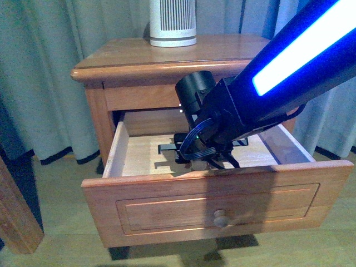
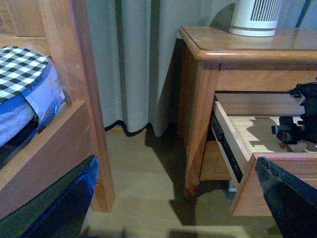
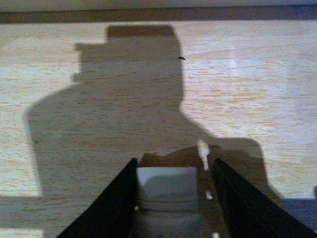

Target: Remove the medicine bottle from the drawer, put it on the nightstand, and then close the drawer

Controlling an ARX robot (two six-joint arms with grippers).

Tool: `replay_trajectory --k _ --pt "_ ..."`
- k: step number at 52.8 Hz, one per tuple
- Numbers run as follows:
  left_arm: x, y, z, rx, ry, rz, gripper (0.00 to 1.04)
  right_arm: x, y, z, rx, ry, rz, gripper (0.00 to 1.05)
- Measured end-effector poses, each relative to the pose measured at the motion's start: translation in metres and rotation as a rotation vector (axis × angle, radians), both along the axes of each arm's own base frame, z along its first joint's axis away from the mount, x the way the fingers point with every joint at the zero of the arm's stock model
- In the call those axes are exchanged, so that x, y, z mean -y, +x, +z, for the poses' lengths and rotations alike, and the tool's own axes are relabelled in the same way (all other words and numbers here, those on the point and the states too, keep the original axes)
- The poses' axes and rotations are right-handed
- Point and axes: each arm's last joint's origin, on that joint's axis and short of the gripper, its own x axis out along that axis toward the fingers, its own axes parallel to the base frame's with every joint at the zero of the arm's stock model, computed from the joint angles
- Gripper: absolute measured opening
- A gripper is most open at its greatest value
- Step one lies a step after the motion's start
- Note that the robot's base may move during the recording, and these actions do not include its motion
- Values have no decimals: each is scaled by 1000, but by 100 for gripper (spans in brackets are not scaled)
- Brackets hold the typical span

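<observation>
1. The left claw (image 2: 176,162) hangs spread and empty, well apart from the nightstand (image 1: 128,55). It poses little risk unless it swings in toward the open drawer's side
2. The drawer (image 1: 161,208) is pulled well out, with its front and knob (image 1: 221,218) nearest. The right arm (image 1: 289,67) reaches in over that front wall. I judge that a lift drifting back toward the robot could catch the rim and jolt the load
3. Inside, the right claw (image 3: 174,162) sits low over the pale floor, its fingers (image 3: 111,208) parted either side of the bottle (image 3: 166,184). A sliver of floor shows between the cap and one finger, so I read the claw as released, not yet gripping
4. The bottle is in the drawer between those fingers, nearer one than the other. An off-centre squeeze could shove it sideways, so that it tips or rolls. It is small and smooth, and a pinch on the cap alone may let it slip out
5. With the claw this low, any further descent may scrape the fingertips on the floor
6. Further back, the device (image 1: 173,22) stands at the rear of the nightstand top. A careless placement could knock it, or leave the bottle too near the rounded, glossy edge
</observation>
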Motion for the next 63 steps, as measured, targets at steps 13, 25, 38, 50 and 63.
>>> replay_trajectory --k 13,25,38,50,63 --pt "0 0 0 0 0 0 98 3 -8 7 -32 23 -38 29" --pt "0 0 0 0 0 0 98 13 -37 58 -82 117 -121 29" --pt "0 0 0 0 0 0 98 26 -71 153 85 190 -133 29" --pt "0 0 0 0 0 0 98 81 -39 246 391 114 -221 29" --pt "0 0 0 0 0 0 98 135 37 243 404 24 -359 29"
